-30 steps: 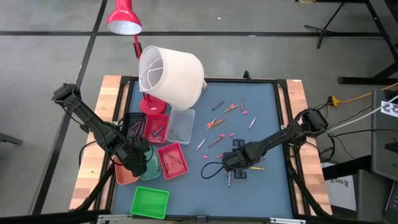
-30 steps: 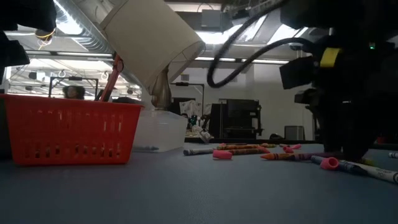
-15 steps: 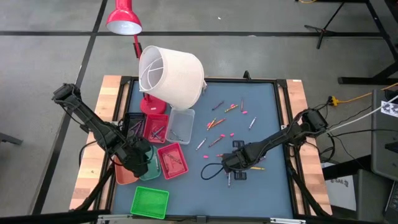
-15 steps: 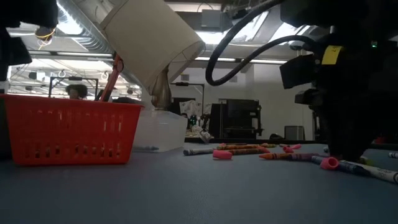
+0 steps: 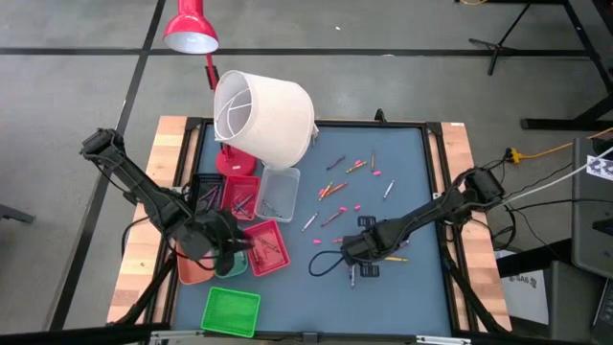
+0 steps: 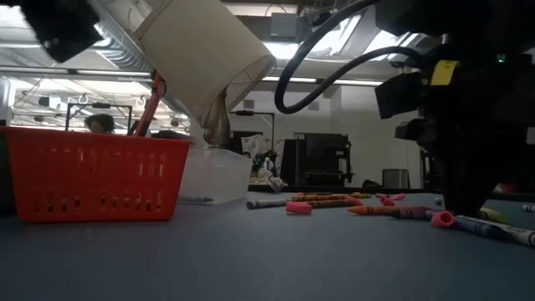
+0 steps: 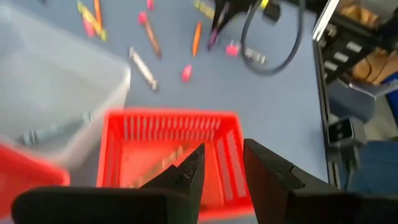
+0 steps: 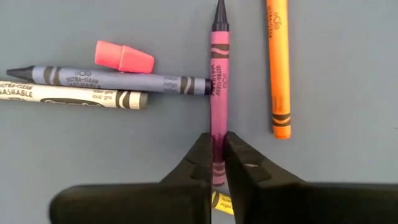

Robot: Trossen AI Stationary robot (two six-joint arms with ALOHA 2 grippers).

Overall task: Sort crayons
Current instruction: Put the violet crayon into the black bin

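Crayons (image 5: 345, 182) in mixed colours lie scattered on the blue table. My right gripper (image 8: 216, 144), at the table's near middle (image 5: 356, 251), is shut on a purple crayon (image 8: 219, 74). Beside it lie an orange crayon (image 8: 280, 62), a blue-grey crayon (image 8: 118, 79), a white crayon (image 8: 68, 93) and a pink stub (image 8: 124, 57). My left gripper (image 7: 221, 165) hangs open above a red tray (image 7: 168, 155) at the near left (image 5: 230, 244), touching nothing. My right gripper pinches the purple crayon between its two fingers, on the wrapped part near the blunt end (image 8: 217, 127). The fingers come from above, pointing down, one on each long side. The crayon lies flat on the table, its tip pointing away from the gripper.
Trays stand in a cluster at the left: red (image 5: 265, 246), teal (image 5: 230, 261), orange (image 5: 194, 270), clear (image 5: 278, 194) and green (image 5: 231, 311). A tipped white lampshade (image 5: 263, 117) and a red lamp (image 5: 190, 29) stand at the far left. A black cable (image 5: 326, 264) loops near my right gripper.
My right gripper has shut on the purple crayon without shifting place. My left gripper has swung a little toward the table's right, over the red tray, staying open.
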